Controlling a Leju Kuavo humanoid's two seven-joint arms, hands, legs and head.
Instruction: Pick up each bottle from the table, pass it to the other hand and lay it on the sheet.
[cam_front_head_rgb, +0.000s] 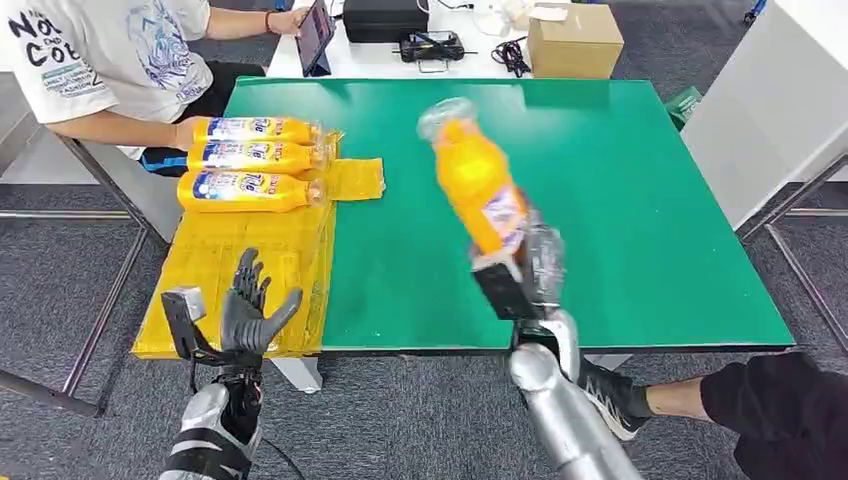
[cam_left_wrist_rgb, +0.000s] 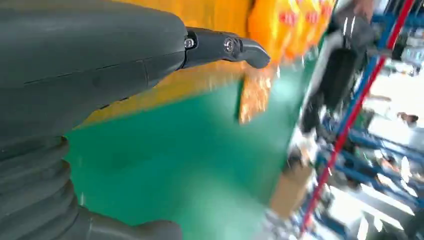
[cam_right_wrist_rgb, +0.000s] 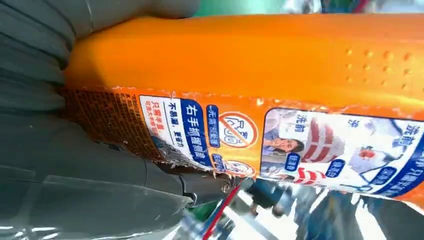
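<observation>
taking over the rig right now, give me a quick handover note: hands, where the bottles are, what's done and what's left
Right hand: grips an orange plastic bottle with a clear cap by its lower end, held up over the green table, cap tilted away from the robot.
Left hand: holds nothing, fingers spread, raised over the near end of the yellow sheet.
Done: three orange bottles with blue and white labels lie side by side on the far end of the sheet, next to a seated person.
Left: pass the held bottle to the left hand and lay it on the sheet. No other bottle stands on the table.
</observation>
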